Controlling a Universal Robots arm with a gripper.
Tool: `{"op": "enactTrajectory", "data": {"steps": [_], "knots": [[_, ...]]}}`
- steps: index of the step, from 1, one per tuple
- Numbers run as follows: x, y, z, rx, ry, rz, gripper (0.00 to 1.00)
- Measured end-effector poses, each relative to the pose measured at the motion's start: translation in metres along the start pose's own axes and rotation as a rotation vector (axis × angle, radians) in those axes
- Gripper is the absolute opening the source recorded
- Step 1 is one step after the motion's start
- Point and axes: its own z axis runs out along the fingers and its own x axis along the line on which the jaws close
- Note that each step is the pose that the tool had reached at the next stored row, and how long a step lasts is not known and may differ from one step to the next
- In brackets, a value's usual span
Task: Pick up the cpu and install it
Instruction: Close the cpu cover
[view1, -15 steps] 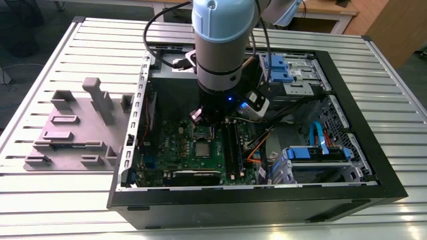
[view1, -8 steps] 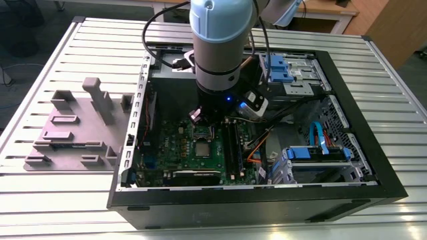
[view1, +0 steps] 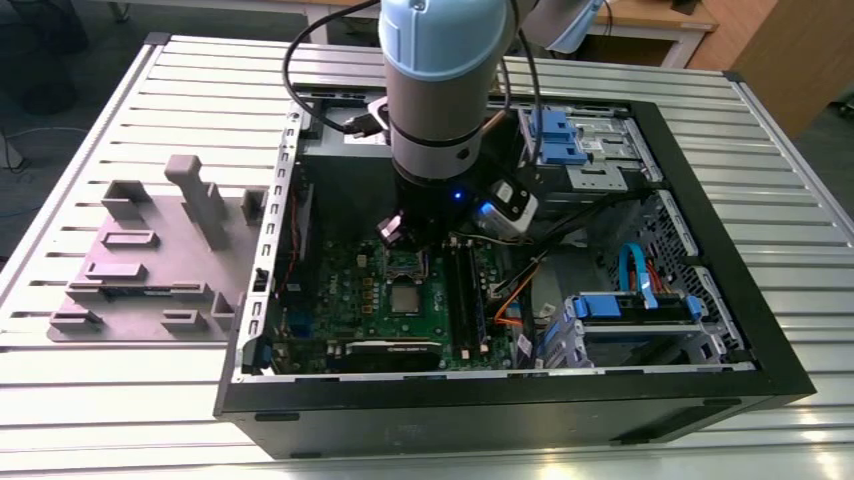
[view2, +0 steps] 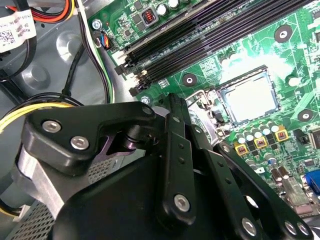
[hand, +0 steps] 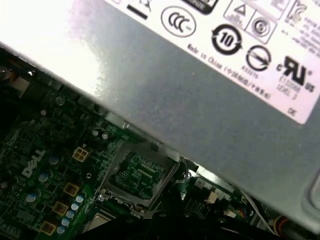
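Evidently the gripper (view1: 398, 236) is hovering low over the motherboard (view1: 350, 290), with the cpu (view1: 404, 298) lying flat in its socket just beside it.
In the exterior view the square chip is sitting toward the case's near wall from the gripper, with the raised socket frame (view1: 404, 262) standing between them. The second wrist view is showing the cpu (view2: 248, 102) silvery side up; the first wrist view is showing the socket frame (hand: 132, 172) beneath the grey power supply (hand: 200, 110). The gripper is standing fully shut, holding nothing.

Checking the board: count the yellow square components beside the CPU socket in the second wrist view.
3: one yellow component, a second, a third, in a row beside the CPU socket. The black linkage may hide more.
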Motion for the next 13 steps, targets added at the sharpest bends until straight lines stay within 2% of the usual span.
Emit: {"op": "enactTrajectory", "data": {"steps": [7, 13], "knots": [[0.0015, -0.0032, -0.001, 0.0005, -0.0002, 0.006, 0.11], [0.0005, -0.0029, 0.0009, 0.0005, -0.004, 0.04, 0.11]]}}
